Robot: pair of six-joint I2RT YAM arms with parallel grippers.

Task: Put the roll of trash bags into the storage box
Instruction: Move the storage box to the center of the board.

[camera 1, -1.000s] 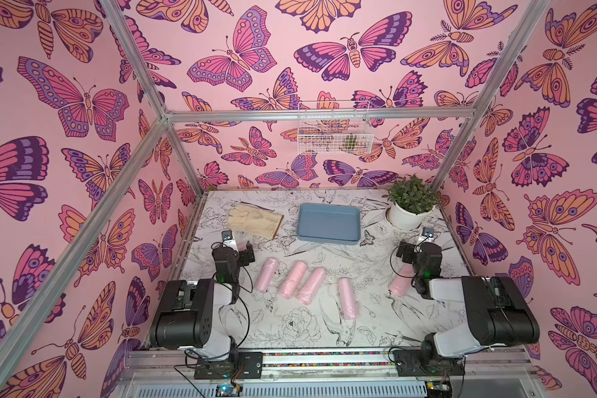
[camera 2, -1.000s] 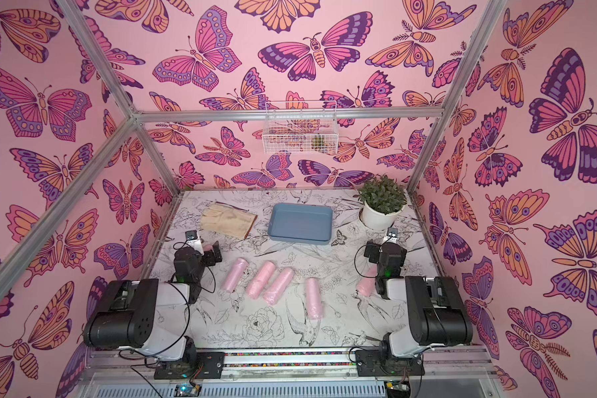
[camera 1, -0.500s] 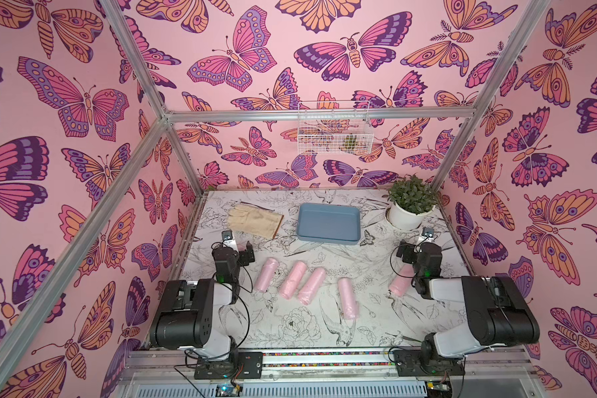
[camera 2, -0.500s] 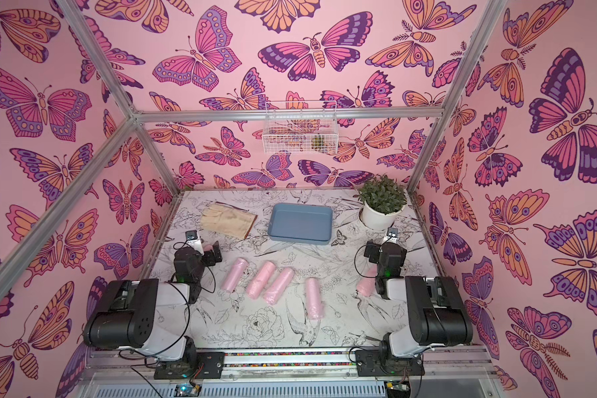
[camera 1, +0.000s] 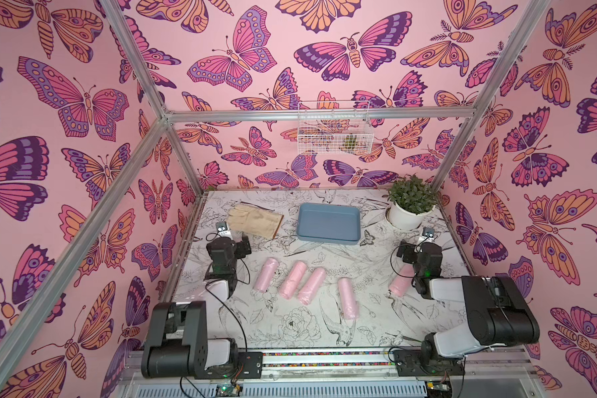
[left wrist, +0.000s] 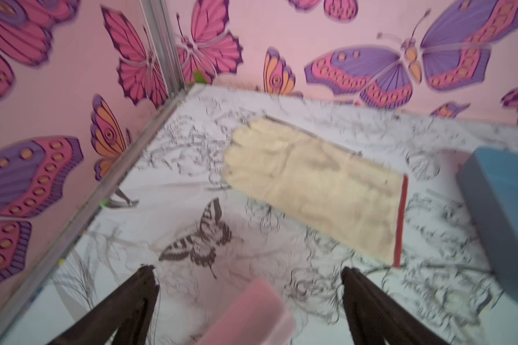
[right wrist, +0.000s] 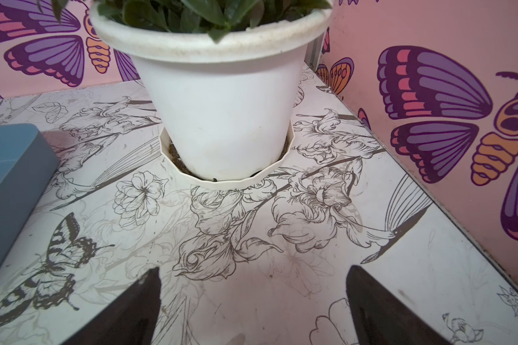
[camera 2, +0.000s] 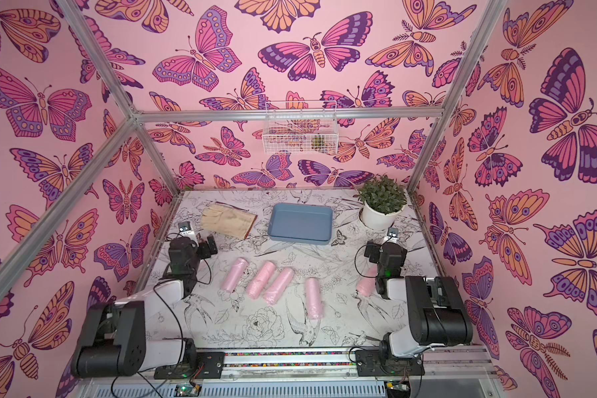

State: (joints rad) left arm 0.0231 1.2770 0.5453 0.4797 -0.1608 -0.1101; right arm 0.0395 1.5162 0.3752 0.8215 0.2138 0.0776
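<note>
Honestly, only the left arm has really moved in the last second. The right arm and all five rolls of trash bags (camera 1: 293, 279) sit exactly where they were. The left wrist view is smeared too, so that arm might still be moving.

The left gripper (left wrist: 248, 270) is spread wide and holding nothing. The end of what I take to be the leftmost roll (left wrist: 251, 310) shows low between its fingers, and neither one seems to be touching it. In both top views that roll lies just beside this gripper.

The right gripper (right wrist: 254, 270) is also spread wide and empty, with only bare table (right wrist: 281, 283) between its fingers. It's facing the potted plant (right wrist: 222, 104). The rightmost roll (camera 1: 401, 282) is half tucked under that arm's wrist.

The middle three rolls (camera 1: 311, 286) lie in a loose row mid-table. The storage box (camera 1: 328, 222) sits toward the back, between a work glove (camera 1: 255, 222) and the plant. It's well apart from every roll and has nothing in it.

So progress is basically zero, I'd say. No roll is gripped, lifted or boxed, and the grab, the carry and the drop are all still ahead. My guess is the left arm goes first, since a roll is already lined up in its open fingers.
</note>
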